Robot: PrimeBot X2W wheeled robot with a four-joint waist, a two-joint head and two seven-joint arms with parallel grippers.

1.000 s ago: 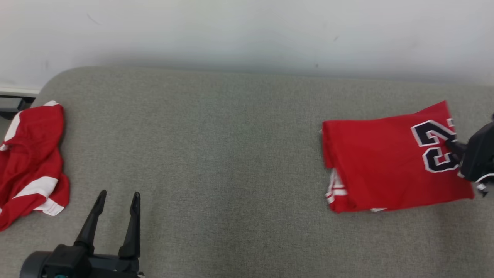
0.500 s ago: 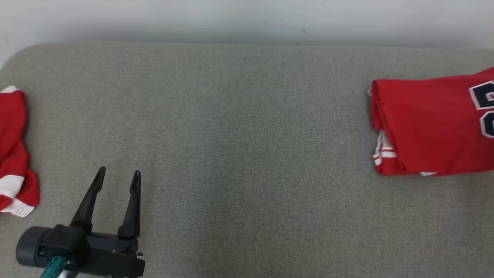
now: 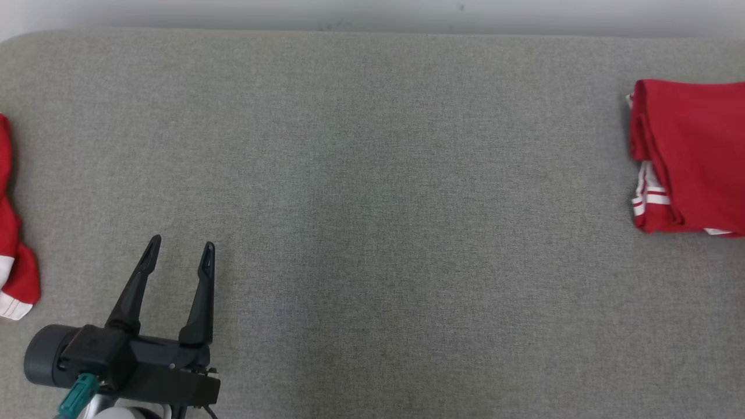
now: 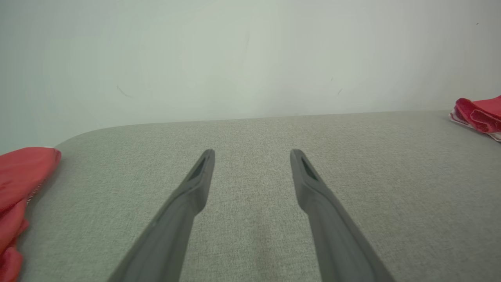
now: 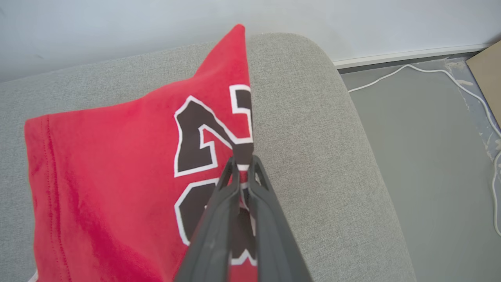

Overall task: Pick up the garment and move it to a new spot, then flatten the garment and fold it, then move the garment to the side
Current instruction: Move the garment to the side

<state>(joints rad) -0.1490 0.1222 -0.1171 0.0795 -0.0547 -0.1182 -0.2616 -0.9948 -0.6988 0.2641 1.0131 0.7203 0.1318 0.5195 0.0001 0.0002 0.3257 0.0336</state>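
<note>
Garment (image 3: 687,157) lies folded at the counter's (image 3: 372,174) far right, well apart from the left hand (image 3: 181,244), which hangs spread nearest the robot. Farther off, the right hand (image 5: 243,159) is pressed together, pinching its numbered edge. It has slid rightward, more than the camera's shift explains, toward the rounded end. The last move aside looks nearly done.

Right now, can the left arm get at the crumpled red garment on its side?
Probably yes. The left gripper is open and empty, and bare grey cushion lies between it and the crumpled red garment; nothing blocks the way.
</note>
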